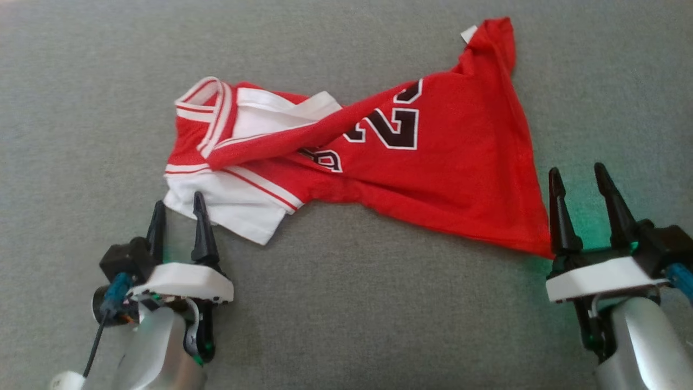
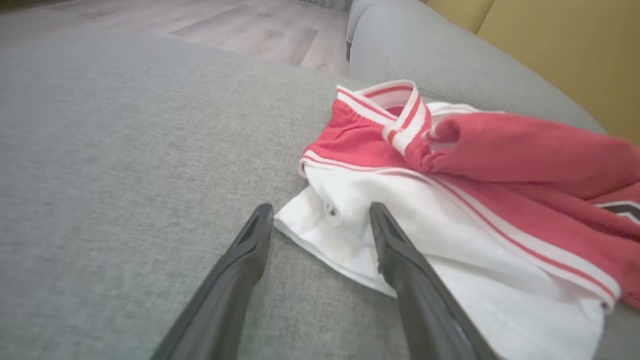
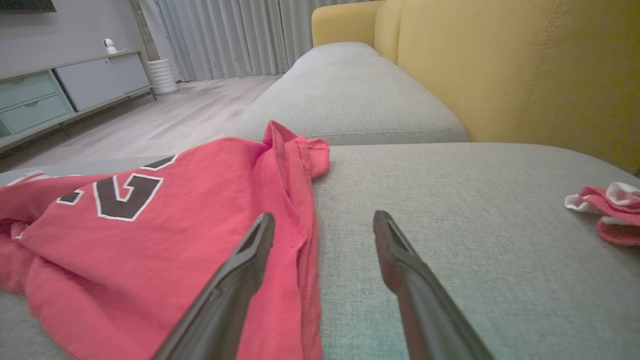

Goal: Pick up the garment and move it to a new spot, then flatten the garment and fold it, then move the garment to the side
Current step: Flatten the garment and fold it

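Red garment (image 1: pixel 460 179) is twisted mid-body; with left claw (image 1: pixel 178 199) and right claw (image 1: pixel 576 168) both wide and empty, we risk grabbing doubled layers and locking the twist in

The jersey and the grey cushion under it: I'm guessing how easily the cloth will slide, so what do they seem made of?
The jersey: thin, soft knit, probably a synthetic mesh; matte, with a fine dotted grain and limp folds. Its black numbers look like a smoother applied print, though that is hard to confirm. The cushion: woven upholstery fabric, matte, with a coarse heathered weave.
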You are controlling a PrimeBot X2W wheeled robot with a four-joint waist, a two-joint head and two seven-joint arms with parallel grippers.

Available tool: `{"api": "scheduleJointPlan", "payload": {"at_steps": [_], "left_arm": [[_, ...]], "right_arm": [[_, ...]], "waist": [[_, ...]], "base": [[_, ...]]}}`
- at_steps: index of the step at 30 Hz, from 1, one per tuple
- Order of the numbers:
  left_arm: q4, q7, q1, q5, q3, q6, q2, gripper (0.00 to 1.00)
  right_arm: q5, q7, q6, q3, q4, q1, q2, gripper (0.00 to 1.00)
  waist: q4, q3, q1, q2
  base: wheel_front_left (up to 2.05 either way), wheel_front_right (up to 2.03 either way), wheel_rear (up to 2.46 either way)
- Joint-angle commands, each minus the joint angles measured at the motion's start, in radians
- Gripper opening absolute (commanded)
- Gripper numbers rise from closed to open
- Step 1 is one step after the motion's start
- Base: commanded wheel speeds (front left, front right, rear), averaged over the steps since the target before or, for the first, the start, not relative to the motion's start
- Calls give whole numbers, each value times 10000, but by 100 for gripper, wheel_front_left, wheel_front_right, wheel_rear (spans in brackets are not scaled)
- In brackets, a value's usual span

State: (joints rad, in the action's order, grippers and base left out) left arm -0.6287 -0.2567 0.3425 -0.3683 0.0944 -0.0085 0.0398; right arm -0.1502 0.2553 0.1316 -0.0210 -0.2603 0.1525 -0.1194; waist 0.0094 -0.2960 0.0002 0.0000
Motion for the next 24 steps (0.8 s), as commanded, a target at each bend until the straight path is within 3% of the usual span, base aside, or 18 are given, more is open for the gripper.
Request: {"api": "scheduleJointPlan", "payload": {"at_steps": [1,14,24], "left_arm": [[-128,-51,321,202,-393,51,104,100],[-989,-51,469,784,-599,-169,104,100],[-897,-51,-328,655,-429,-637,104,100]], "right_arm": [[-118,64,-9,-192,382,286,-202,100],[-227,64,-9,-69,425,397,-160,100],[-309,65,-9,-157,235,334,-105,100]], "waist": [[-250,-251,-2,0],[-304,-286,-2,0],[-375,46,-2,0]], "base": [[0,0,0],[0,0,0],[0,0,0]]}}
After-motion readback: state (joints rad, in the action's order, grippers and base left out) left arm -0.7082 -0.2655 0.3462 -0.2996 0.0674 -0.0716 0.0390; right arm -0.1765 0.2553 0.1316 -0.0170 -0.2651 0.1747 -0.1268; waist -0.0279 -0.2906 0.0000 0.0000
